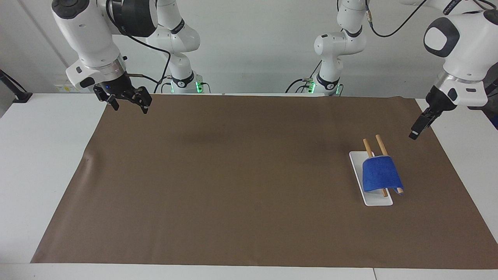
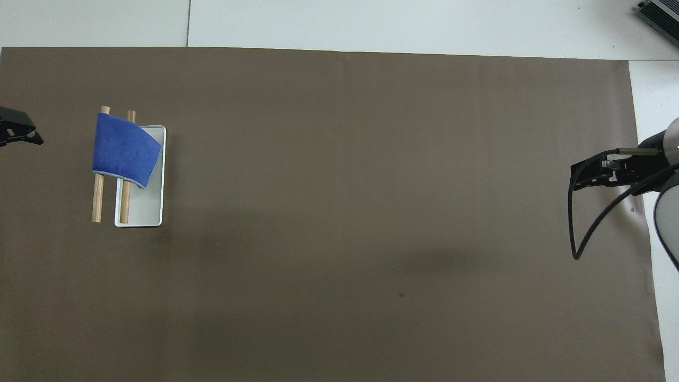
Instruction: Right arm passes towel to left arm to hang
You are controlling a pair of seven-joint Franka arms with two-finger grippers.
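The blue towel (image 1: 379,177) (image 2: 123,148) hangs draped over the two wooden rods (image 1: 379,144) (image 2: 97,201) of a small rack with a white base (image 1: 375,200) (image 2: 146,212), toward the left arm's end of the table. Nothing touches it. My left gripper (image 1: 414,134) is raised over the mat's edge beside the rack, apart from it, open and holding nothing. Only one of its fingers (image 2: 18,130) shows at the overhead view's edge. My right gripper (image 1: 130,107) (image 2: 575,178) waits open and holding nothing above the middle of the mat's edge at the right arm's end.
A brown mat (image 1: 233,175) (image 2: 345,212) covers most of the white table (image 1: 39,155). A black cable (image 2: 575,228) loops down from the right arm's wrist.
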